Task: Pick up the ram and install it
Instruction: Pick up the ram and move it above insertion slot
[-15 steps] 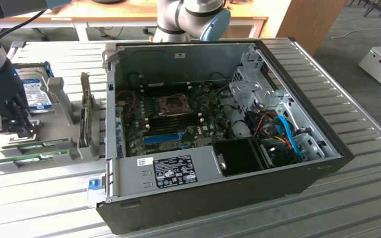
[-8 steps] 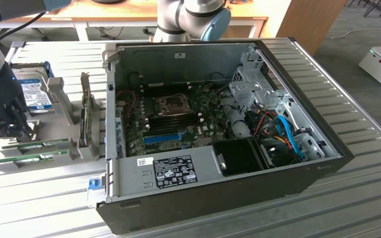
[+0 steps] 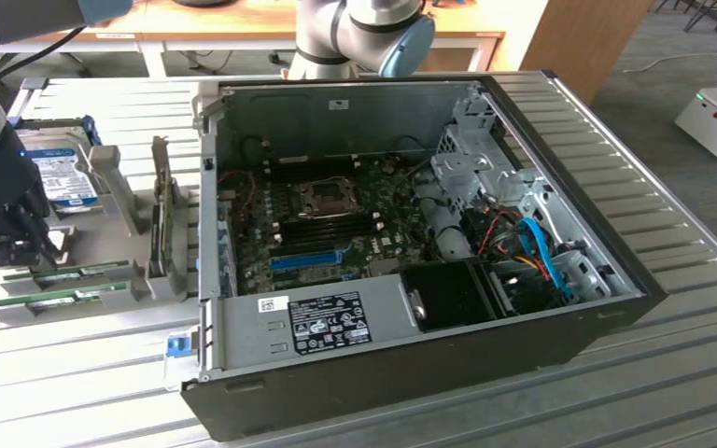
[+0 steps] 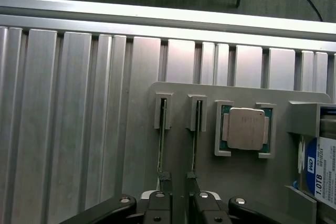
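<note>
Green ram (image 4: 162, 140) edge-on, end effector (image 4: 178, 179) cropped

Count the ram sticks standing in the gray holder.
2, both on edge in the gray holder: one ram stick in the outer slot, the other ram stick beside the processor. The claw hovers at their ends.

open pc case (image 3: 372, 387), hard drive (image 3: 63, 177) (blue label)
</note>
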